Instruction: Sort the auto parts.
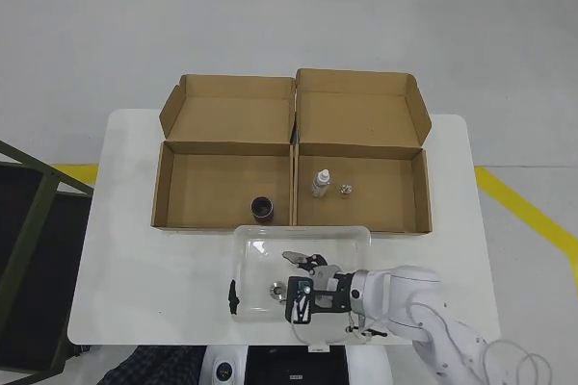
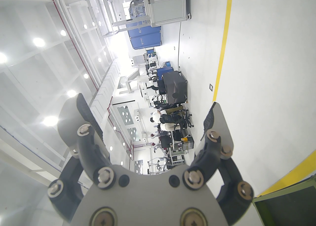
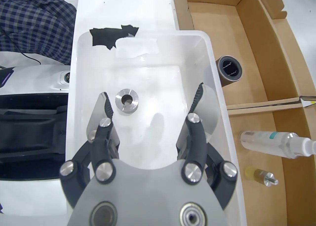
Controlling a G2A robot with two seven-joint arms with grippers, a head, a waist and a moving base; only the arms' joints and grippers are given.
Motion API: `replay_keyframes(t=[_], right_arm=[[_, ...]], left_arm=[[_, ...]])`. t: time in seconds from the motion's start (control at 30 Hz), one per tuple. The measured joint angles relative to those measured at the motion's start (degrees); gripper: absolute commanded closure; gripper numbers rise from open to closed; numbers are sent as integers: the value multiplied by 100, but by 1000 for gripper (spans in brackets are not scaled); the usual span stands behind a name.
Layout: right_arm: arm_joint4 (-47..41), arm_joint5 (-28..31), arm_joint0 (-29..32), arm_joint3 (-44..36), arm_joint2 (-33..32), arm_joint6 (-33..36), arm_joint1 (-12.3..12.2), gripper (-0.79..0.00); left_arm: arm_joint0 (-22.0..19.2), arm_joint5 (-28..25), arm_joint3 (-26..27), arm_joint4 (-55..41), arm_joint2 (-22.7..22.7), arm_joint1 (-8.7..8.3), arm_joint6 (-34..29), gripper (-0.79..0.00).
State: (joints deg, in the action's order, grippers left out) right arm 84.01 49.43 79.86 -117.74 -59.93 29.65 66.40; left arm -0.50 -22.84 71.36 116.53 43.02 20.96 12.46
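R gripper [image 3: 151, 99] is hanging over the white bin [image 3: 212, 69], fingers spread wide. Metal ring [image 3: 126, 101] is lying in the bin beside one finger, maybe touching. L gripper [image 2: 147, 103] is pointing at the room, also spread.

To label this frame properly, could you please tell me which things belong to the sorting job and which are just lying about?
Job: metal ring, white bin, black cylinder, spray bottle, small metal part, left box, right box, right pincer.
Lying about: black tape on the bin's end, green frame beside the table.
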Motion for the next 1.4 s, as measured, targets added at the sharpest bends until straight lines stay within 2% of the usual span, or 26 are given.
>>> replay_keyframes(t=[0.43, 0.7, 0.9, 1.1, 1.4], right_arm=[[170, 99, -195, 519, 371, -42, -15, -579], [166, 75, -398, 859, 608, -25, 4, -545], [131, 8, -552, 1094, 817, -52, 35, -496], [92, -112, -711, 1285, 1014, -106, 76, -394], [66, -221, -907, 1510, 1182, -153, 113, -366]], left_arm=[[0, 0, 0, 0, 0, 0, 0, -785], [0, 0, 0, 0, 0, 0, 0, -785], [0, 0, 0, 0, 0, 0, 0, -785], [0, 0, 0, 0, 0, 0, 0, -785], [0, 0, 0, 0, 0, 0, 0, -785]])
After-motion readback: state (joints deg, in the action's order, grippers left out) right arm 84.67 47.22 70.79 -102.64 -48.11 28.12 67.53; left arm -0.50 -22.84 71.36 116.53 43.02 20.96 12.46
